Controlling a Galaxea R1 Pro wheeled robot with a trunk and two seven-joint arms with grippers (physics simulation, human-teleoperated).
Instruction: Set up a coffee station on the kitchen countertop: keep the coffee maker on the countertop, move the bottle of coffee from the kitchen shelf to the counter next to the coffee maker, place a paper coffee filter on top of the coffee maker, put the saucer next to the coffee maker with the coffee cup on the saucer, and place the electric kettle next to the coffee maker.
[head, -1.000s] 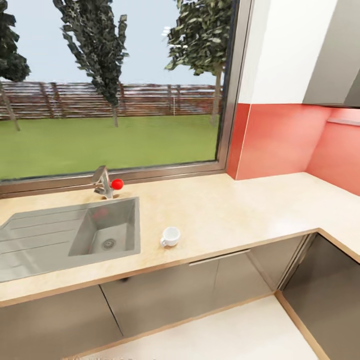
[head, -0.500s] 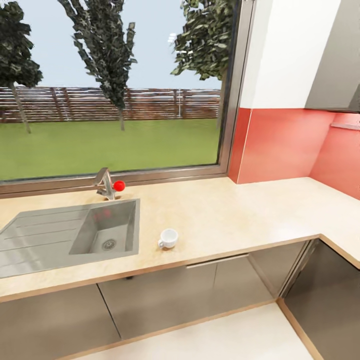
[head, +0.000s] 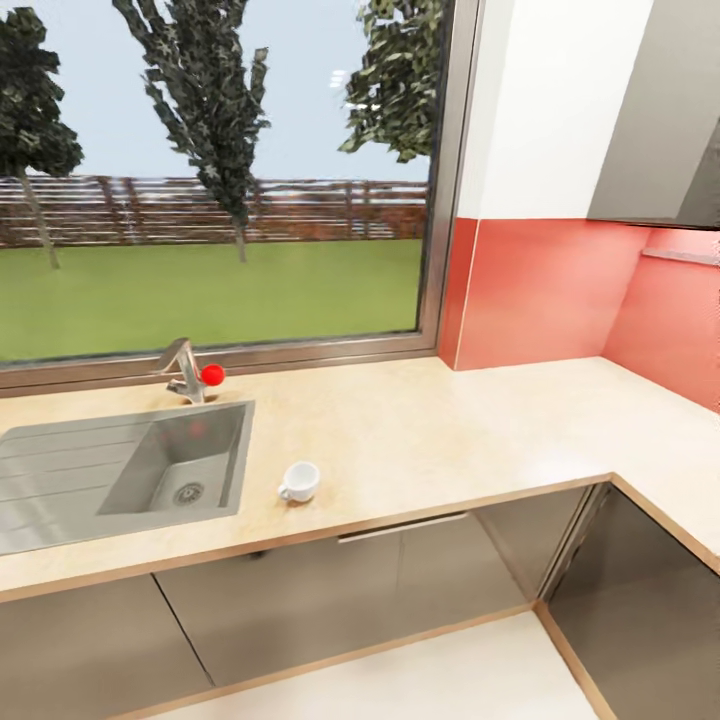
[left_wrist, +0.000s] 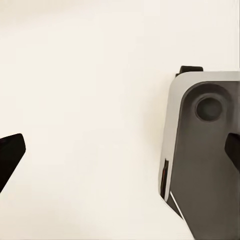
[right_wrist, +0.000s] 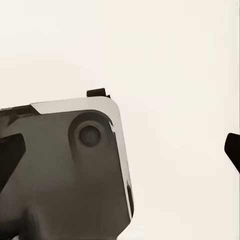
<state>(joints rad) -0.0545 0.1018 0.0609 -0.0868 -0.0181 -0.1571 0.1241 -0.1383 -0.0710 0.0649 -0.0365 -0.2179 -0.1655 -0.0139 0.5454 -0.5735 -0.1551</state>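
**Camera pans right; cup alone on counter**

Whole view shifts versus earlier frame: camera motion, not objects. Small white loop-handled coffee cup (head: 299, 481) sits on light tan speckled counter (head: 430, 440) beside grey steel sink (head: 120, 470). No station step looks done. Both grippers' fingers spread, empty.

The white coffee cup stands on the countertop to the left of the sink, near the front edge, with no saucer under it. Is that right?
One thing is wrong: in the head view the coffee cup stands to the right of the sink, not the left. The rest holds: it sits on the countertop near the front edge, with no saucer under it.
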